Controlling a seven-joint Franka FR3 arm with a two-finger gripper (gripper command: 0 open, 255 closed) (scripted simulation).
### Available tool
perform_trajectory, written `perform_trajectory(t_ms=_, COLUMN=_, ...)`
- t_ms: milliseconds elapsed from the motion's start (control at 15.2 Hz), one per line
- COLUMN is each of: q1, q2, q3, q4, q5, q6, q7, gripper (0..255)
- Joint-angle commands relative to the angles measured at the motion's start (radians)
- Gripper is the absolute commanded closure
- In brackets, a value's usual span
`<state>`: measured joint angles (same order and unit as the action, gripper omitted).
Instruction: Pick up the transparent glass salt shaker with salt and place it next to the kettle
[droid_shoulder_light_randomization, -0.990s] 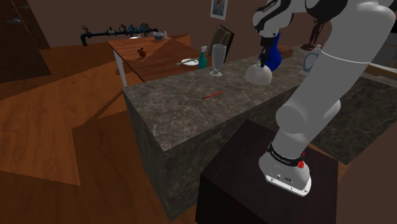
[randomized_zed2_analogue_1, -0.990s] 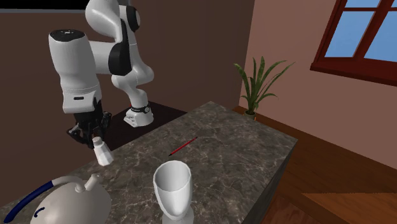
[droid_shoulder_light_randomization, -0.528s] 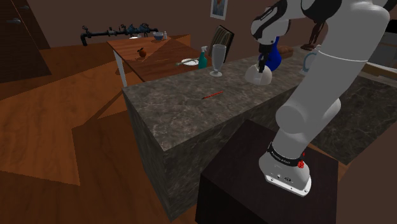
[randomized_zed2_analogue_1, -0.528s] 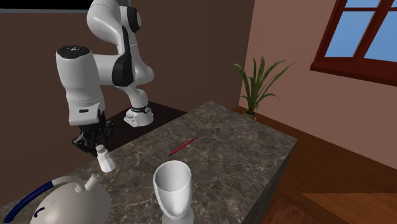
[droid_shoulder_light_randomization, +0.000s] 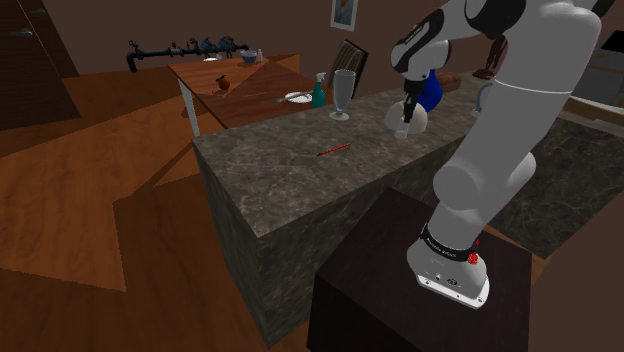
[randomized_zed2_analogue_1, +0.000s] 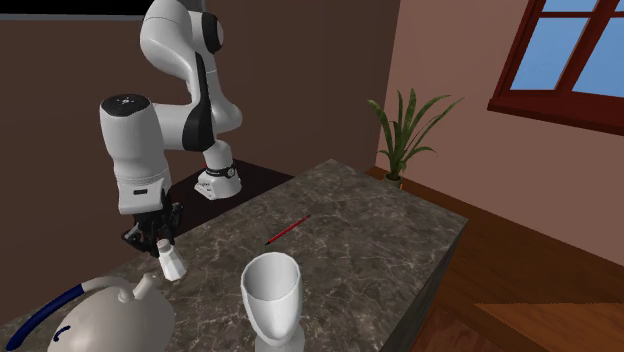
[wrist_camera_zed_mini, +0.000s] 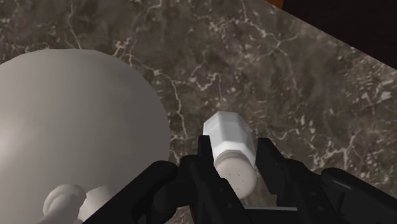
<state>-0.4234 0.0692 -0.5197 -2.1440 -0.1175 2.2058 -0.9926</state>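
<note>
**Clerk:** Item one, the task's piece?

**Checker:** Salt shaker (wrist_camera_zed_mini: 230, 153), drawn white and faceted, perforated cap end toward the hand. It is clasped between the two fingers of the gripper (wrist_camera_zed_mini: 235, 156), which is clenched on it near the cap. Hangs tilted, low over the worktop (randomized_zed2_analogue_1: 380, 230), just beside the kettle (randomized_zed2_analogue_1: 100, 320). Whether its base touches the stone, I cannot tell.

**Clerk:** Reason for that hold?

**Checker:** My judgement: gripping high leaves the base free to be set down, and the spot beside the kettle is where the task wants it. The tilt could tip it on release.

**Clerk:** Contents of the shaker?

**Checker:** Walls render opaque, so no salt level can be read.

**Clerk:** Item two?

**Checker:** The kettle: pale rounded body, blue handle (randomized_zed2_analogue_1: 40, 318). Closed, so its contents are hidden.

**Clerk:** Others on the worktop?

**Checker:** White goblet (randomized_zed2_analogue_1: 272, 295), upright, nothing seen inside; it stands near the kettle, clear of the shaker. Red pencil (randomized_zed2_analogue_1: 287, 231), lying flat mid-surface, well apart from both.
</note>
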Motion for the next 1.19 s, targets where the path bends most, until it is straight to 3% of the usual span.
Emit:
perform_trajectory(t_ms=0, q1=0.0, q2=0.003, q3=0.0, q4=0.0, q5=0.002, q6=0.004, q7=-0.001, gripper=255)
perform_trajectory(t_ms=330, q1=0.0, q2=0.003, q3=0.0, q4=0.0, q5=0.002, q6=0.004, q7=-0.001, gripper=255)
perform_trajectory(t_ms=396, q1=0.0, q2=0.003, q3=0.0, q4=0.0, q5=0.002, q6=0.004, q7=-0.001, gripper=0)
perform_trajectory(t_ms=726, q1=0.0, q2=0.003, q3=0.0, q4=0.0, q5=0.002, q6=0.004, q7=-0.001, gripper=0)
perform_trajectory(t_ms=990, q1=0.013, q2=-0.06, q3=0.007, q4=0.067, q5=-0.025, q6=-0.122, q7=0.02, gripper=0)
perform_trajectory(t_ms=1122, q1=0.013, q2=-0.06, q3=0.008, q4=0.067, q5=-0.025, q6=-0.122, q7=0.02, gripper=0)
